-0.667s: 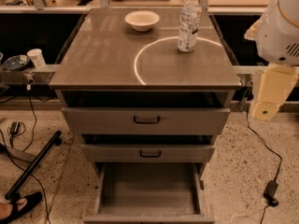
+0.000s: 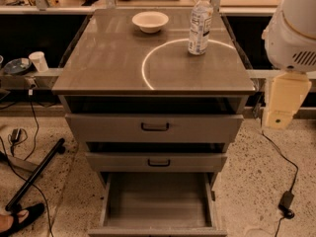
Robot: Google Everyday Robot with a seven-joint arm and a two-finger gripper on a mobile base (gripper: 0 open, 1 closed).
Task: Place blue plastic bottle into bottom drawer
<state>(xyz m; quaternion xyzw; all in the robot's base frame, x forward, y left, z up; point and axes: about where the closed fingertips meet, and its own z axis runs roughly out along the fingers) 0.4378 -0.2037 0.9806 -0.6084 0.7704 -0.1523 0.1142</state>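
You have the blue plastic bottle (image 2: 200, 23) standing upright on the surface (image 2: 108, 63) to the right of a white bowl (image 2: 150, 21), the bottom drawer (image 2: 157, 201) pulled open, and the gripper (image 2: 280, 107) hanging beside the right side of the cabinet (image 2: 118, 128).

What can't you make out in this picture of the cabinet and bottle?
In the camera view:
- bottle label print, too small to read
- insides of the upper two drawers, hidden behind their fronts
- front of the bottom drawer, cut off by the lower edge
- hand, right of the cabinet: arm cut off by the right edge
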